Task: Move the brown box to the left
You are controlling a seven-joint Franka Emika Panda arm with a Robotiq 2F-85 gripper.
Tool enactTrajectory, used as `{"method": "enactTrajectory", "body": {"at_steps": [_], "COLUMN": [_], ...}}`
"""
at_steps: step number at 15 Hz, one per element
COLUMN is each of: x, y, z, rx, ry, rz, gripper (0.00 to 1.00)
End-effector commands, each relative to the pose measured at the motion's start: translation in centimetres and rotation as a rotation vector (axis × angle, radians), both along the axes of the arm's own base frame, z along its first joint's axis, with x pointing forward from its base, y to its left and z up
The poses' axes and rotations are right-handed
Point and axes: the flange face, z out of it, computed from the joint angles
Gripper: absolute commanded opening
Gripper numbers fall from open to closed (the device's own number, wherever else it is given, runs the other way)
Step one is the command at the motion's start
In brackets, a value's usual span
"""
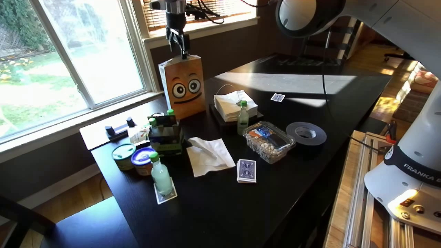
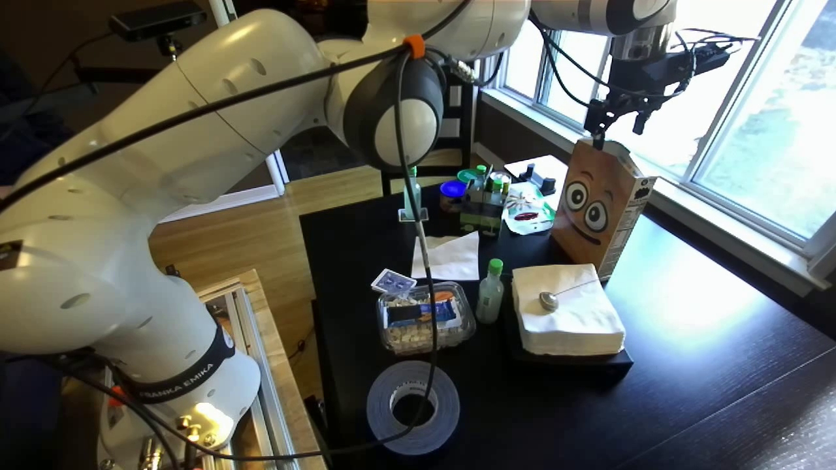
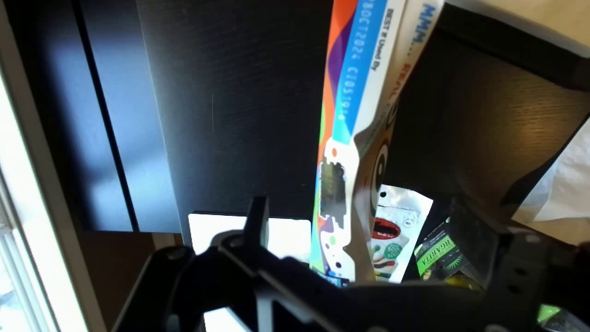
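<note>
Hand (image 1: 178, 52) pointed down, jaws well apart, gripping nothing, at top of cartoon-faced cardboard box (image 1: 186, 88); box upright on counter (image 1: 213, 213). In an exterior view, napkin stack (image 1: 230, 108) right of box, Franka arm (image 1: 427, 127) far right.

Bright window (image 1: 79, 58), dark wall (image 1: 227, 46), wooden floor (image 2: 281, 225), sunlit black table (image 1: 220, 206)

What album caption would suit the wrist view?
Open black two-fingered pincer framing a tall orange-brown cardboard box, seen from above.
</note>
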Motion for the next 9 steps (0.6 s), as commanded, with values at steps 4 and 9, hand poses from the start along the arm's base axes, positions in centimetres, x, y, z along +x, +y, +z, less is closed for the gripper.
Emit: {"method": "enactTrajectory", "body": {"at_steps": [4,9], "x": [-0.6,-0.5], "y": [-0.2,-0.3], "z": [4.3,5.2], "rx": [0.060,0.062], "ry": [-0.052,-0.075], "rz": [-0.081,-0.090], "gripper": [1.00,1.00]}}
